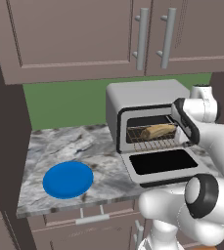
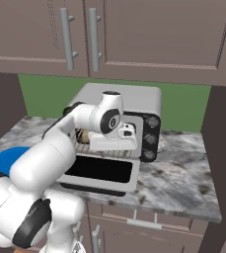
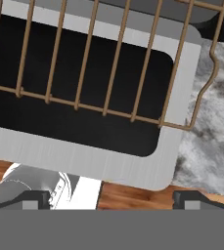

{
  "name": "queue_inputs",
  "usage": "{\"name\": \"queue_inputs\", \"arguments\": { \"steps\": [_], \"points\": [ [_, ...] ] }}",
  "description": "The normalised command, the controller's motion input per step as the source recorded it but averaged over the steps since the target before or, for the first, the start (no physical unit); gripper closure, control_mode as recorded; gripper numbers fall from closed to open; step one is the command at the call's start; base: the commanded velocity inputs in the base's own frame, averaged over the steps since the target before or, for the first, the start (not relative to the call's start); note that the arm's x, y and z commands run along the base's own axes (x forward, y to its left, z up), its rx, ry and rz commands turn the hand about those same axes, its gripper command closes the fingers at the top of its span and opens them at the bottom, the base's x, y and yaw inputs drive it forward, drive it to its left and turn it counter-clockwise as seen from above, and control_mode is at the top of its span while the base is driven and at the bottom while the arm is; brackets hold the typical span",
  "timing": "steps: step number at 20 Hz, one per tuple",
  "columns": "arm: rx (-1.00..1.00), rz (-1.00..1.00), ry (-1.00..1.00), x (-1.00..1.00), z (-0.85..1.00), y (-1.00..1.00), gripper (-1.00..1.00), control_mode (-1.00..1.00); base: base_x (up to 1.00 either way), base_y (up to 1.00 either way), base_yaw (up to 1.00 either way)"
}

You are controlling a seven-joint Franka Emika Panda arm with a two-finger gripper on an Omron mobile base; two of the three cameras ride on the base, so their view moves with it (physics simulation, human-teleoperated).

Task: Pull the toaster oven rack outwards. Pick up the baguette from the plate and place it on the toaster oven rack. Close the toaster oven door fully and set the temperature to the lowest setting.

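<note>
The baguette (image 1: 157,131) lay on the pulled-out toaster oven rack (image 1: 152,141), above the toaster oven door (image 1: 163,165) folded flat over the worktop (image 1: 84,146). The left base view caught the bare blue plate (image 1: 68,179); the hand view looked down through the rack bars, the hand (image 3: 111,199) with fingers spread wide, gripping nothing.

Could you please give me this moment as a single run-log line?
baguette: on toaster oven rack | plate: bare | toaster oven door: open flat | claw: open, above door
</note>
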Motion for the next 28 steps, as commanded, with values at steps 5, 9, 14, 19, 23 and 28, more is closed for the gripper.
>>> {"name": "queue_inputs", "arguments": {
  "steps": [5,9,14,19,23,28],
  "points": [
    [0.0,0.0,-0.21,0.01,-0.39,0.1,-1.0,-1.0,0.0,0.0,0.0],
    [0.0,0.0,-0.17,0.02,-0.34,0.09,-1.0,-1.0,0.0,0.0,0.0],
    [-0.01,-0.04,-0.06,0.19,-0.25,0.0,-1.0,-1.0,0.0,0.0,0.0],
    [-0.02,-0.21,0.0,0.39,-0.18,0.0,-1.0,-1.0,0.0,0.0,0.0],
    [0.0,-0.27,0.0,0.47,-0.16,0.0,-1.0,-1.0,0.0,0.0,0.0],
    [0.0,-0.25,-0.04,0.38,-0.23,0.0,-1.0,-1.0,0.0,0.0,0.0]
  ]
}}
